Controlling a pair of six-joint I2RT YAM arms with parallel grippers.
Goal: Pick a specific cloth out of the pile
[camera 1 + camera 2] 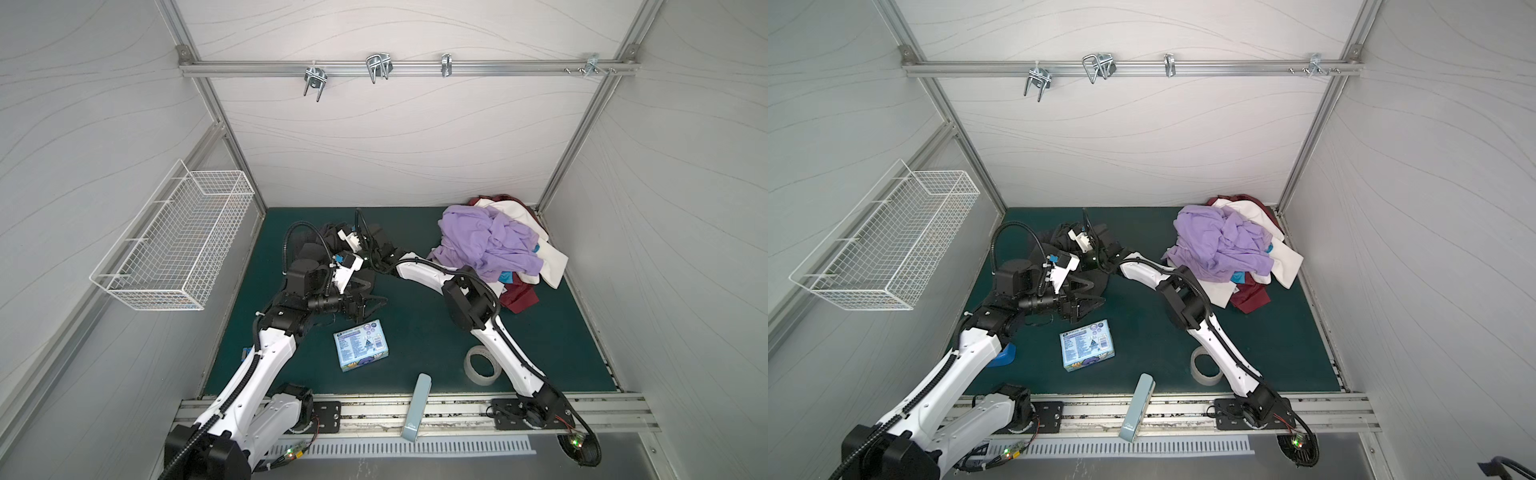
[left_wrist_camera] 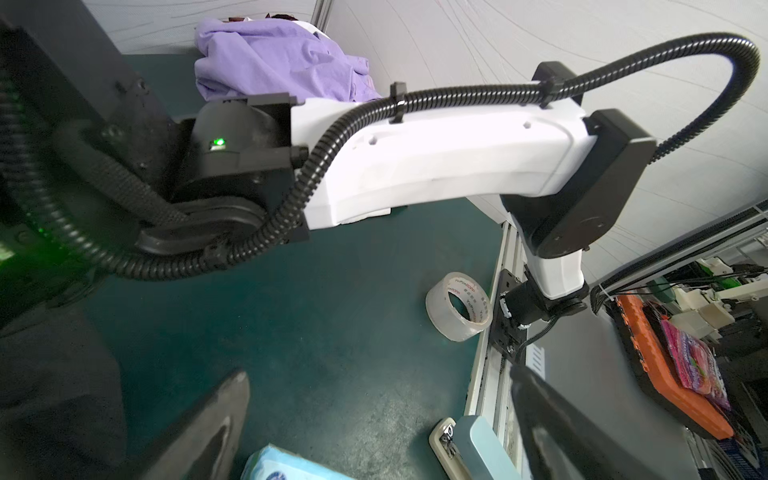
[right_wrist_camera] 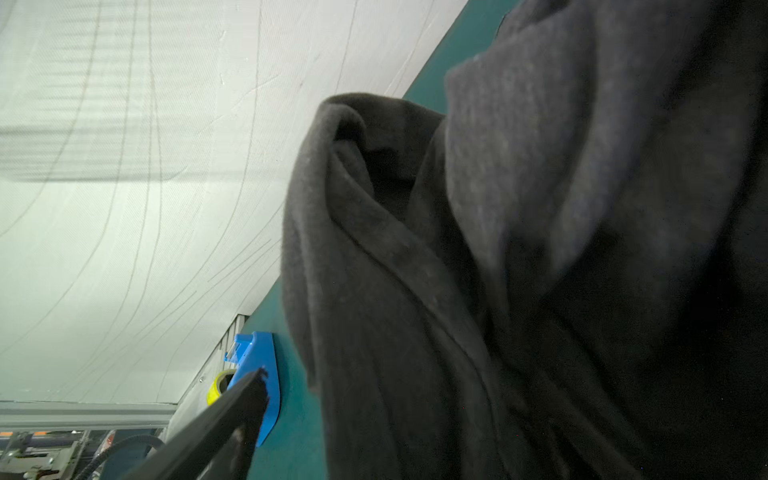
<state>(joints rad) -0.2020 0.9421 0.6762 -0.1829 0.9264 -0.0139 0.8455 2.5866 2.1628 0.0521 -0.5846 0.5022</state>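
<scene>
The cloth [image 3: 498, 249], a charcoal-grey fleecy garment, lies crumpled on the green mat left of centre, apart from the pile [image 1: 490, 245]. In a top view it [image 1: 1101, 271] sits under both wrists. My right gripper [image 3: 390, 374] reaches across to it and is open. One finger [image 3: 237, 415] shows beside the fabric, and the folds cover the other. My left gripper [image 2: 378, 374] hovers open just in front of the cloth [image 2: 54, 395] with nothing between its fingers, pointing right [image 1: 376, 293]. The pile of lilac, white and maroon garments fills the back right corner.
In front of the left gripper lie a light-blue box [image 1: 360, 345], a clear tape roll [image 1: 482, 365] and a pale-blue stapler [image 1: 415, 407]. A blue tape dispenser [image 1: 1003, 357] sits at the mat's left edge. A white wire basket [image 1: 174, 241] hangs on the left wall, and hooks [image 1: 378, 68] hang on the back rail.
</scene>
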